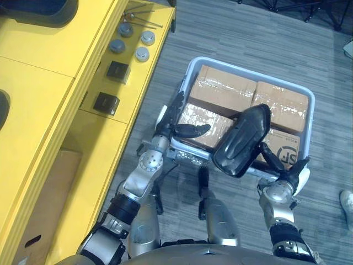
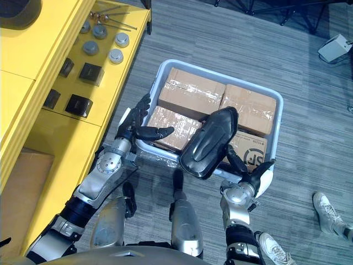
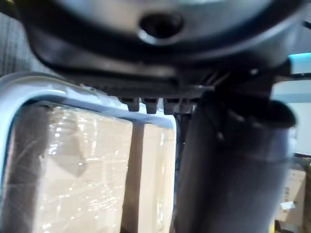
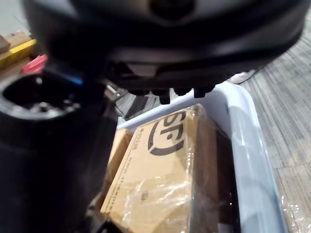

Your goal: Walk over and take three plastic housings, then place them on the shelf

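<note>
Since the plastic housing (image 1: 242, 141) still lies on the boxes at the near side of the bin (image 2: 278, 127), I read this as the grasp step: no housing gripped or lifted yet, the trip to the shelf not yet made. Its right long side is by my right hand's thumb tip, in plain view. That hand is fully open and has no hold yet. The housing is a long, dark, glossy shell, tilted. I expect it to lever and slip if I swing fast.

To do this well I would grip it first, raise it clear of the rim and keep it close in. Then I would turn the whole body rather than just the arm toward the yellow shelf (image 1: 55, 99), which lies across from the right hand, beyond the left one.

My left hand (image 2: 132, 126) rests open on the bin's rim opposite the right hand. Its fingers are spread, its thumb is stretched over a taped cardboard box (image 1: 212, 118), and it holds nothing. It sits in the housing's path, so I would draw it back or bring it under the free end as support.

Past the left hand the shelf's lower ledge carries metal discs (image 1: 142, 53), black blocks (image 1: 117, 72) and thin rods (image 1: 140, 19), so a bare stretch is needed. Dark rounded shapes (image 1: 44, 14) on its top may be housings; I cannot tell. A person's shoe (image 2: 325, 207) is on the floor outboard of the right hand.
</note>
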Controlling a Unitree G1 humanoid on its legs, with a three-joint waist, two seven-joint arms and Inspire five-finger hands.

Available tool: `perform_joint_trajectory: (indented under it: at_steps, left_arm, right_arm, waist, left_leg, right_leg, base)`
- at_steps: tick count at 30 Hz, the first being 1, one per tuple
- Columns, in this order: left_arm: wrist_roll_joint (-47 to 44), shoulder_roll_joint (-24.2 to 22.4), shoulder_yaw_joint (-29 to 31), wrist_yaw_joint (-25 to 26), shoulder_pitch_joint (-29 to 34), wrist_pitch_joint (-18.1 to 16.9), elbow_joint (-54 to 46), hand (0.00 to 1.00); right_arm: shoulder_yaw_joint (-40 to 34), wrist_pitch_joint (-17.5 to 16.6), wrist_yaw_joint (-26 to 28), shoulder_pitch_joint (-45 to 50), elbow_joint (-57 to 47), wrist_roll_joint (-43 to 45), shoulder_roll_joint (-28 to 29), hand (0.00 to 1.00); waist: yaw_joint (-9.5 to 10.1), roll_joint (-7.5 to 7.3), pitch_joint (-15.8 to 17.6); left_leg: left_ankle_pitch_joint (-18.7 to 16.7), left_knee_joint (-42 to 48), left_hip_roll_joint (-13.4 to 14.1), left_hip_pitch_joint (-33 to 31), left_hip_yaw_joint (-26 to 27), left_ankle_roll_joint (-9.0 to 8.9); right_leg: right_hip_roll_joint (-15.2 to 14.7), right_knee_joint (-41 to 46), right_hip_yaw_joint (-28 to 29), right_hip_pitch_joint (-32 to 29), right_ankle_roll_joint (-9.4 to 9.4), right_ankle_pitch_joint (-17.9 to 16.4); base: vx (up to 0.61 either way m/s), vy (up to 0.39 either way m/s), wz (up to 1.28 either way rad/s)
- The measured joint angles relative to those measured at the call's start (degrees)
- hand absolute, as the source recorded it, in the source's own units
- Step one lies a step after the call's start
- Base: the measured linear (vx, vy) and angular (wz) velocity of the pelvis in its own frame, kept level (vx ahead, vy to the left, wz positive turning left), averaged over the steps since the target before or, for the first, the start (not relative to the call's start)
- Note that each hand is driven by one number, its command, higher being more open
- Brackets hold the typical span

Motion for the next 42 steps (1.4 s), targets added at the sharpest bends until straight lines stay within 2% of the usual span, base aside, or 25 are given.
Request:
perform_joint_trajectory:
  at_steps: [8,18,19,24,26,34,37,42]
  left_arm:
    - [0.02,-0.04,-0.49,-1.64,-0.35,0.14,1.54,1.00]
    - [-0.09,-0.74,-0.82,-1.80,-0.87,0.41,4.29,1.00]
    - [-0.09,-0.73,-1.02,-2.02,-0.87,0.72,4.36,1.00]
    - [-0.14,-0.77,-1.37,-2.32,-0.87,0.72,4.72,1.00]
    - [-0.25,-0.73,-1.45,-2.25,-0.87,0.72,4.72,1.00]
    - [-0.42,-0.62,-2.19,-1.65,-0.80,0.35,4.70,1.00]
    - [-1.38,-0.61,-2.02,-1.11,-0.69,-0.11,4.66,1.00]
    - [-3.20,-0.62,-1.45,-0.33,0.20,-0.32,4.19,1.00]
  right_arm:
    - [0.50,4.21,4.71,-5.09,2.53,-0.51,-2.71,1.00]
    - [3.10,6.79,7.56,-7.91,6.94,-7.18,-5.57,1.00]
    - [3.63,7.15,7.78,-8.56,7.40,-7.77,-5.99,0.00]
    - [4.92,8.98,8.14,-9.40,9.22,-13.41,-8.10,0.00]
    - [5.09,9.36,8.16,-9.50,9.84,-16.19,-10.57,0.00]
    - [5.88,11.17,8.43,-11.02,12.24,-16.20,-15.51,0.00]
    - [7.65,10.78,10.60,-10.50,12.28,-15.56,-15.51,0.00]
    - [7.46,9.82,10.67,-10.63,11.99,-15.51,-13.81,0.00]
  waist:
    - [-0.01,0.14,0.08]
    - [-0.30,0.33,0.22]
    - [-0.53,0.49,0.39]
    - [-1.17,0.74,0.55]
    - [-1.40,0.79,0.58]
    - [-1.41,1.91,1.19]
    - [-1.44,2.32,1.36]
    - [-1.34,2.48,1.31]
  left_leg:
    - [0.21,-0.13,-0.32,-0.37,-0.07,0.18]
    - [0.78,-0.05,-0.83,-1.69,-0.58,0.68]
    - [0.91,-0.03,-1.02,-1.74,-0.73,0.79]
    - [0.97,0.07,-1.30,-1.90,-1.03,0.93]
    - [0.98,0.19,-1.31,-2.02,-1.18,0.93]
    - [1.70,-0.29,-1.20,-2.09,-2.13,0.63]
    - [1.85,-0.53,-1.20,-2.08,-2.17,0.67]
    - [1.90,-0.58,-1.26,-2.03,-2.27,0.71]
  right_leg:
    - [-0.18,-0.04,-0.08,-0.55,-0.01,0.00]
    - [-0.64,0.85,-0.46,-1.90,-0.16,-0.10]
    - [-0.81,0.95,-0.54,-1.91,-0.14,-0.09]
    - [-1.13,1.23,-0.72,-1.89,-0.14,-0.08]
    - [-1.16,1.24,-1.01,-1.90,-0.15,-0.08]
    - [-0.83,1.03,-1.85,-1.75,-0.21,-0.07]
    - [-0.79,0.93,-1.85,-1.77,-0.23,-0.05]
    - [-0.82,0.92,-1.84,-1.63,-0.23,-0.03]
  base:
    - [-0.01,-0.007,0.00]
    - [-0.05,-0.016,0.03]
    - [-0.06,-0.010,0.06]
    - [-0.06,0.000,0.04]
    - [-0.05,-0.010,0.03]
    - [-0.03,-0.025,0.04]
    - [0.00,0.000,0.00]
    - [-0.03,-0.007,0.02]
